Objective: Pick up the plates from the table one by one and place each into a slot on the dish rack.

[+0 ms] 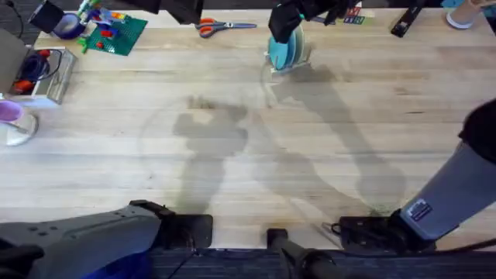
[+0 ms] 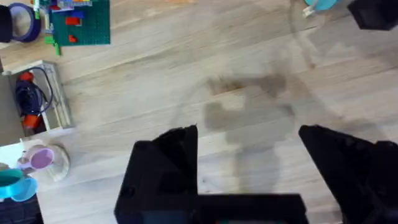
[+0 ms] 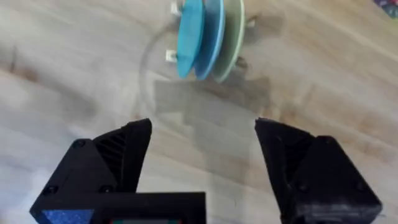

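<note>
Right wrist view: plates (image 3: 202,37) stand upright in the dish rack (image 3: 245,25) on the bench (image 3: 74,81); the right gripper (image 3: 202,155), spread empty, could knock them over if it swings close.

Bare table (image 1: 232,178) mid-span; dish rack (image 1: 288,56) and scissors (image 1: 221,27) crowd its far edge.

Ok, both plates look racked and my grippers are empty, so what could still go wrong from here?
The right gripper hangs open just in front of the dish rack, so a careless retreat may nudge this small rack. The teal plate, pale blue plate and cream plate stand close together and could tip as one. The left gripper is open over bare table, little risk.
</note>
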Controlling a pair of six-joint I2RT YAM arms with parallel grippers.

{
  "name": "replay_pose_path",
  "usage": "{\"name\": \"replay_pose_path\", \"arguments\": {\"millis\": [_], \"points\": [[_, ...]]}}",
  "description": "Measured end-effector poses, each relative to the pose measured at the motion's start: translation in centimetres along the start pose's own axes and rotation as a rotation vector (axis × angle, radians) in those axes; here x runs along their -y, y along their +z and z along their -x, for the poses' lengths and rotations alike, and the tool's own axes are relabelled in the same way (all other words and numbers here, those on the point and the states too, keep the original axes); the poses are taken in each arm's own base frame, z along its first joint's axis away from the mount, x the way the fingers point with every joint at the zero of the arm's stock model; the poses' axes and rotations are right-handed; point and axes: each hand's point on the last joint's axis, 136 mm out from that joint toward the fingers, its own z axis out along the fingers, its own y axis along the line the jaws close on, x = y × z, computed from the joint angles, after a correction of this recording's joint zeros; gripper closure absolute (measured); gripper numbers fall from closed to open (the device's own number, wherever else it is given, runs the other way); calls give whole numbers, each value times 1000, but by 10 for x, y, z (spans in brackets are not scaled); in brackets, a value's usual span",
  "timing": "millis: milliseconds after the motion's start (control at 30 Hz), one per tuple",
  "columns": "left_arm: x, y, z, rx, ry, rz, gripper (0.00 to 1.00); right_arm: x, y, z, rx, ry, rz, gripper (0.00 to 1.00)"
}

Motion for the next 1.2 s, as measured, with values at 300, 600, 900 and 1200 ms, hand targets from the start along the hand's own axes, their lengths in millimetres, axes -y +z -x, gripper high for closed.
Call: {"name": "replay_pose_path", "arguments": {"millis": [300,600,900,1200], "points": [[0,0,0,0,0,0,7,4,-26,-22,-38,29,-2,7],[0,0,-2,-7,1,0,8,14,-49,-50,-105,65,-48,7],[0,0,-2,-8,1,0,7,23,-87,-67,-75,78,-69,19],[0,0,-2,-8,1,0,7,33,-104,-92,-26,131,-115,11]]}}
